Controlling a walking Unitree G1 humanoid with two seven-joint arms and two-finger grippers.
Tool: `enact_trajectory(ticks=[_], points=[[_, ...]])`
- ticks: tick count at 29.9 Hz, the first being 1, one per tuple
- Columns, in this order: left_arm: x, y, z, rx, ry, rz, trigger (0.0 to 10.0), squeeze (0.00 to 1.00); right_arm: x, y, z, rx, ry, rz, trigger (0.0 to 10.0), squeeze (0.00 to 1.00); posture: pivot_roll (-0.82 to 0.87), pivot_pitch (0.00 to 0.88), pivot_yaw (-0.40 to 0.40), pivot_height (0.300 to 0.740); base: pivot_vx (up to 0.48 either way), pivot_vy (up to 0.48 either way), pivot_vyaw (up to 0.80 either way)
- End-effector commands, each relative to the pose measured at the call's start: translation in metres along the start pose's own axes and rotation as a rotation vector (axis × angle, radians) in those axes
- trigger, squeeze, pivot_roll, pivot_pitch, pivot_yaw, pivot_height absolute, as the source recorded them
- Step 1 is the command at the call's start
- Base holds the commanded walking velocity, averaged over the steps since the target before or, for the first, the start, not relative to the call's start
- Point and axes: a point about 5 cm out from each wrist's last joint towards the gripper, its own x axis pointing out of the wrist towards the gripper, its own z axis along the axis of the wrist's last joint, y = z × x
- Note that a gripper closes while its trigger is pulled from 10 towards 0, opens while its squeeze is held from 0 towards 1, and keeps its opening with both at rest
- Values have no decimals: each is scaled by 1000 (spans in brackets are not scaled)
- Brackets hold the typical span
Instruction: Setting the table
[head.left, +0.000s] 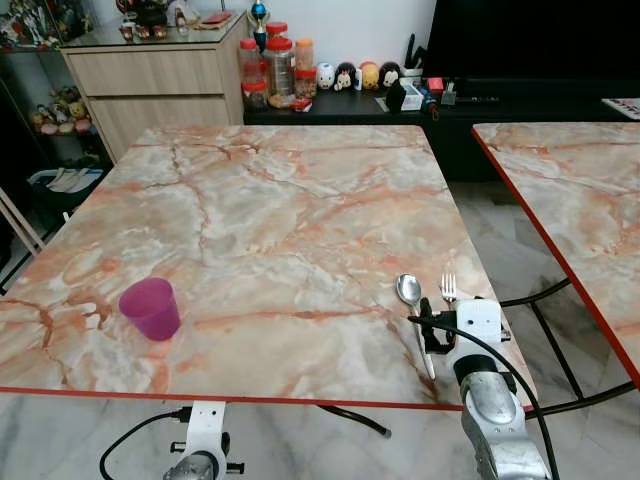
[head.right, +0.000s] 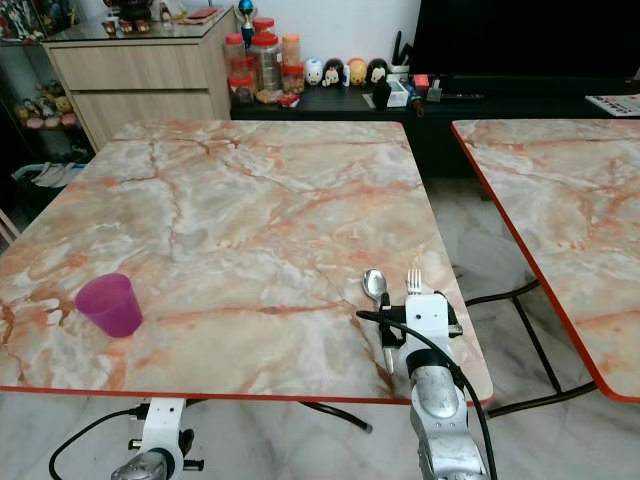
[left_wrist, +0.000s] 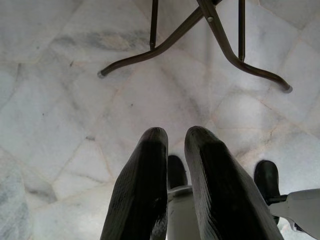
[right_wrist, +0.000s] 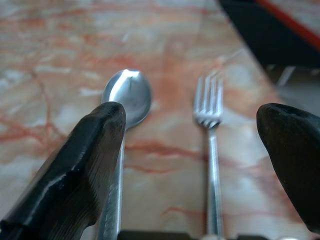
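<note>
**Right gripper over the cutlery**

Cup (head.left: 150, 308), purple, upright near the table's (head.left: 270, 210) front-left edge, well apart from everything else. Left gripper (left_wrist: 172, 145) hangs below table level, over the floor (left_wrist: 65, 110), fingers nearly together, holding nothing. Spoon (right_wrist: 127, 95) and fork (right_wrist: 209, 107) lie side by side at the front-right corner. Right gripper (right_wrist: 192, 135) sits low over both handles, fingers spread wide, spoon beside one finger, fork in the gap between them.
</note>
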Motion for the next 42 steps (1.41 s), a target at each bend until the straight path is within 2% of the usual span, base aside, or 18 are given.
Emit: enact_trajectory(ticks=[1, 12, 24, 30, 42], points=[[0, 0, -1, 15, 14, -5, 10000, 0, 0, 4, -9, 58, 46, 29, 10000, 0, -101, 0, 9, 740, 0, 0, 0], [0, 2, 1, 11, 6, 1, 10000, 0, 4, 11, -8, 108, 52, 80, 10000, 0, -94, 0, 2, 740, 0, 0, 0], [0, 0, 0, 6, 12, -2, 10000, 0, 9, 8, -7, 105, 70, 66, 10000, 0, -100, 0, 1, 740, 0, 0, 0], [0, 0, 0, 5, 16, -1, 10000, 0, 14, 14, -5, 107, 103, 101, 10000, 0, -92, 0, -7, 740, 0, 0, 0], [0, 0, -2, -1, 24, -4, 10000, 0, 20, 19, 8, 119, 94, 118, 10000, 0, -89, 0, -10, 740, 0, 0, 0]])
